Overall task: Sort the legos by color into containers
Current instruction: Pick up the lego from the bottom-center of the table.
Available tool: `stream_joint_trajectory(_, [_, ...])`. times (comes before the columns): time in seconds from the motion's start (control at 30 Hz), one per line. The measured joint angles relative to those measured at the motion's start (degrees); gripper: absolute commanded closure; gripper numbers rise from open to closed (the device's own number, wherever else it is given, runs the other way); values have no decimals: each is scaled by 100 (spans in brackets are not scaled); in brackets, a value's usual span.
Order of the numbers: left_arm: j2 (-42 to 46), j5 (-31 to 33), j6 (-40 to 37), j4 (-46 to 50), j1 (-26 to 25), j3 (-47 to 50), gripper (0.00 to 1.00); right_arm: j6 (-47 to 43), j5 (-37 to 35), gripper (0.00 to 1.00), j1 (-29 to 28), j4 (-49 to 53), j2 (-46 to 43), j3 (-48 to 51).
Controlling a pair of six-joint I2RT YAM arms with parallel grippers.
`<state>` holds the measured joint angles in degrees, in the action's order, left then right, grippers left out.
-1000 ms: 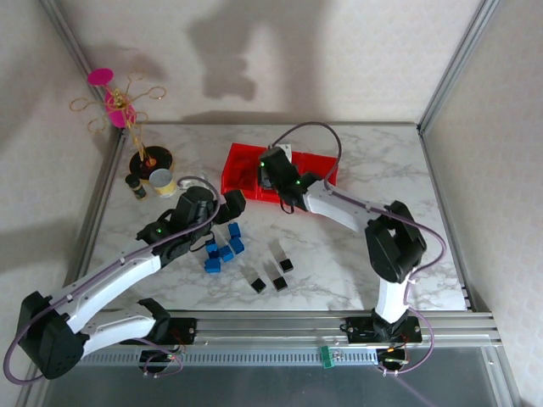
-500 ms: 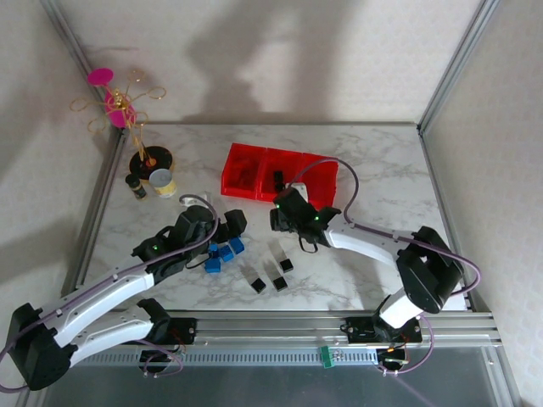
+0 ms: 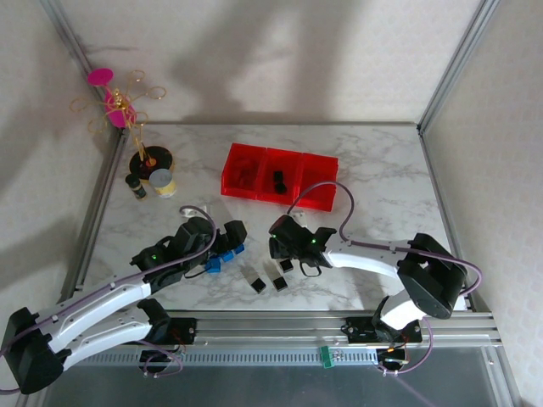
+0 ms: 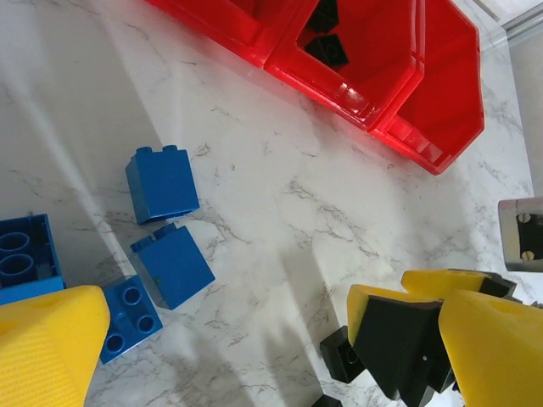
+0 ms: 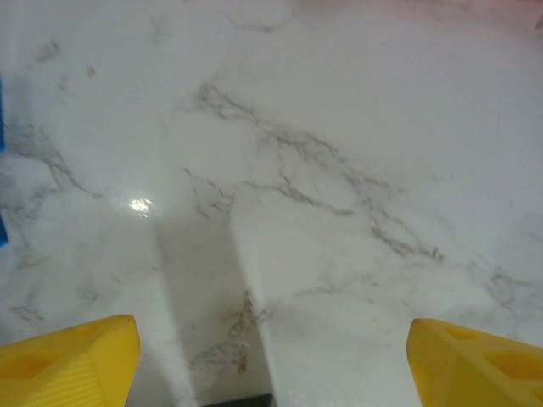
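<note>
Now my right hand point(image 5: 271, 360), spread wide and empty, hangs just over the nearest black lego point(image 3: 287, 265) toward the surface's point(image 3: 382, 178) near edge, closer than my open left hand point(image 4: 271, 339).

Bright, even light; soft shadows; blurry right wrist view.

This is a robotics lab cell. Behind my left pincer point(image 3: 234, 232) and right pincer point(image 3: 277, 237) runs the aluminium rail point(image 3: 271, 324) I'm bolted to. Beyond them, pale walls point(image 3: 280, 59) and metal posts point(image 3: 454, 64) enclose the table point(image 3: 382, 178).
</note>
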<state>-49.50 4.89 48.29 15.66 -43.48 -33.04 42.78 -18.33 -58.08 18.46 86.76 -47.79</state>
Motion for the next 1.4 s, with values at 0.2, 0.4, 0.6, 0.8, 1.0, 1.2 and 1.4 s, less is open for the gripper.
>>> stream_joint_trajectory(0.2, [35,4,85,0,2,24,0,208,63,23,-326,-24,122,116])
stream_joint_trajectory(0.4, [26,26,109,-20,2,85,0,411,151,39,-610,-35,361,146])
stream_joint_trajectory(0.6, [-17,24,127,-9,0,94,0,557,144,52,-643,-13,452,149])
stream_joint_trajectory(0.8, [-17,26,129,-4,0,94,1,605,120,64,-658,28,452,153])
stream_joint_trajectory(1.0, [-15,46,127,-4,0,94,0,612,31,71,-667,74,358,153])
stream_joint_trajectory(1.2, [-37,127,81,2,0,68,0,564,-118,70,-627,208,55,7])
stream_joint_trajectory(1.4, [-271,365,-76,46,0,-299,0,184,-323,69,-216,210,-42,-588])
